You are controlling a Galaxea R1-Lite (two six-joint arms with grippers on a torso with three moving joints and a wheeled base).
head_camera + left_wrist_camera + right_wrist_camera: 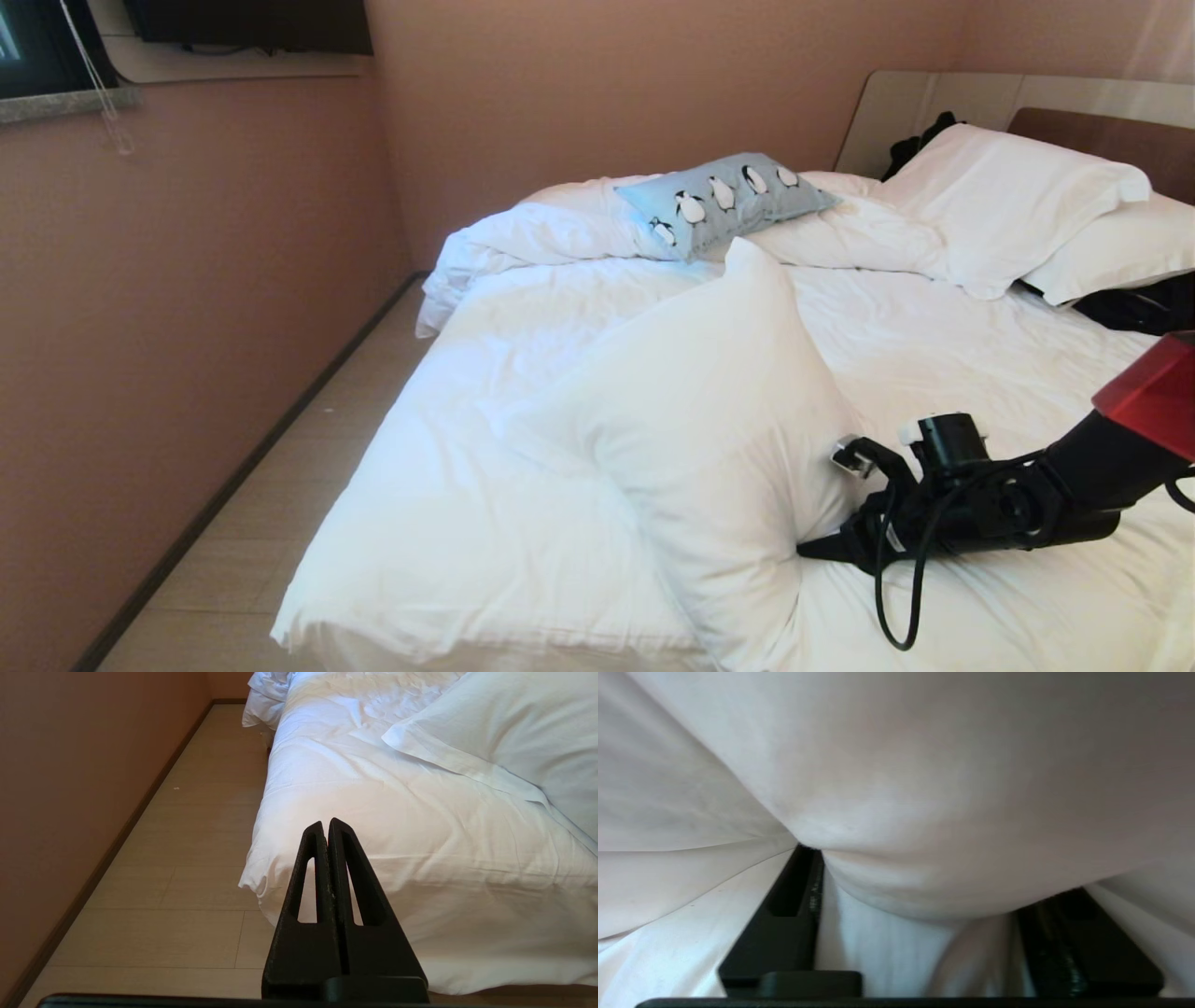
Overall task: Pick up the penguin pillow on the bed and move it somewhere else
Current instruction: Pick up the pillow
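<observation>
The penguin pillow (724, 201), light blue-grey with black-and-white penguins, lies on rumpled duvet at the far side of the bed (523, 317). My right gripper (810, 551) is far from it, low on the near right of the bed. It presses into the side of a large plain white pillow (709, 411). In the right wrist view this white pillow (924, 788) bulges between the two black fingers (794, 914), which are still well apart and do not grip it yet. My left gripper (326, 826) hangs shut and empty beside the bed's near corner, out of the head view.
Two white pillows (1008, 196) lean at the brown headboard (1102, 131), with dark items (1144, 308) beside them. A strip of pale floor (280, 485) runs between the bed and the pink wall (187, 280) on the left.
</observation>
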